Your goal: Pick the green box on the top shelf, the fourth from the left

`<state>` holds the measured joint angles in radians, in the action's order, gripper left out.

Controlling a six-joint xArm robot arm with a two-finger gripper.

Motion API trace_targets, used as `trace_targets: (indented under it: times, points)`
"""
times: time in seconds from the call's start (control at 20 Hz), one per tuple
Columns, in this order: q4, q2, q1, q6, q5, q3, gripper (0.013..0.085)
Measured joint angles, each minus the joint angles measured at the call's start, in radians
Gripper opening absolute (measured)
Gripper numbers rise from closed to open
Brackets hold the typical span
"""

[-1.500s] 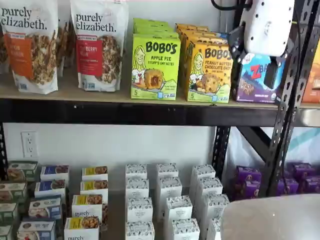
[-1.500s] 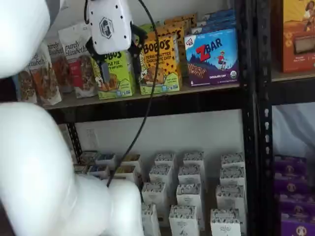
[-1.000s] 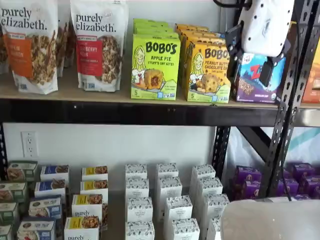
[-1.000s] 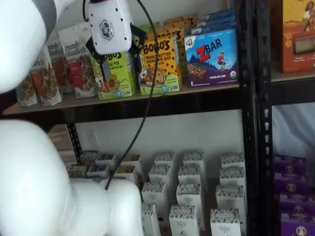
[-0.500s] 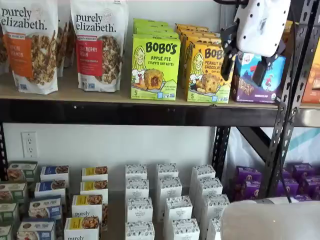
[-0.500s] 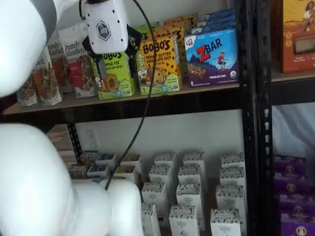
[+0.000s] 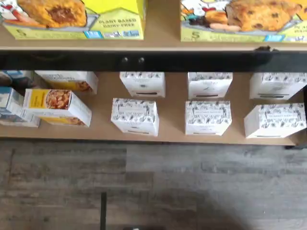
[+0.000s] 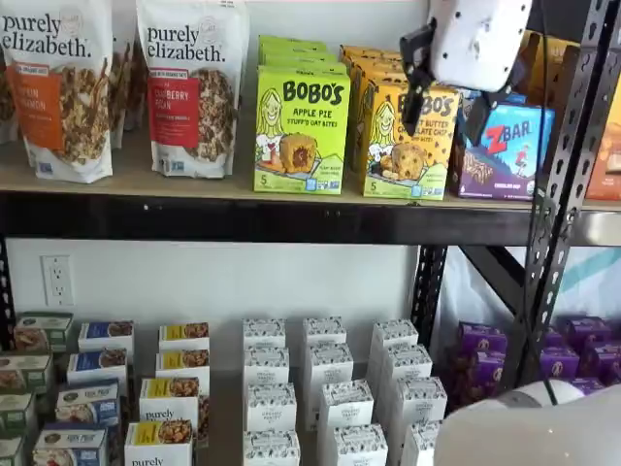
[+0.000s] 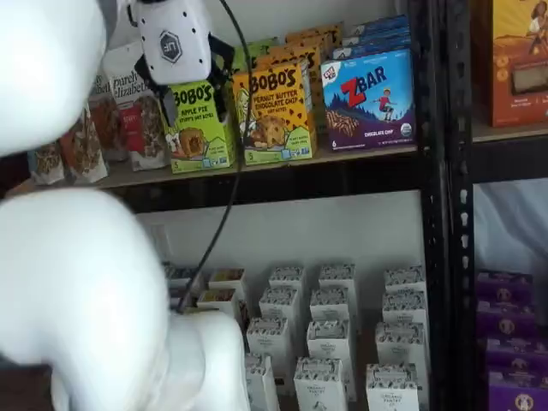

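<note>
Lime-green upright carton, the green box point(image 8: 302, 129), stands untouched on the tan wooden top shelf point(image 8: 146, 175). Since a second ago the white-bodied end effector point(image 8: 441, 109) has slid toward it, black fingers spread wide and empty, now before the yellow-orange peanut butter box point(image 8: 406, 136) beside it; the approach is not yet aligned.

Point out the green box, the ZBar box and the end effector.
green box point(image 8: 302, 131), a shelf view, front panel.
ZBar box point(image 9: 369, 100), a shelf view, front face.
end effector point(image 8: 446, 105), a shelf view, gap between open fingers.
</note>
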<state>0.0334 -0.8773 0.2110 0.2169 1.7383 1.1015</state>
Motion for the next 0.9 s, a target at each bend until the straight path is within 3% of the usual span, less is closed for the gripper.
trace_targets:
  times: [0.15, 0.3, 0.6, 0.9]
  points:
    - [-0.067, 0.058, 0.117, 0.103, -0.036, 0.035, 0.085]
    - [-0.076, 0.104, 0.156, 0.142, -0.067, 0.058, 0.085]
    - [-0.095, 0.187, 0.189, 0.175, -0.137, 0.092, 0.085]
    - [-0.075, 0.249, 0.192, 0.179, -0.201, 0.121, 0.085]
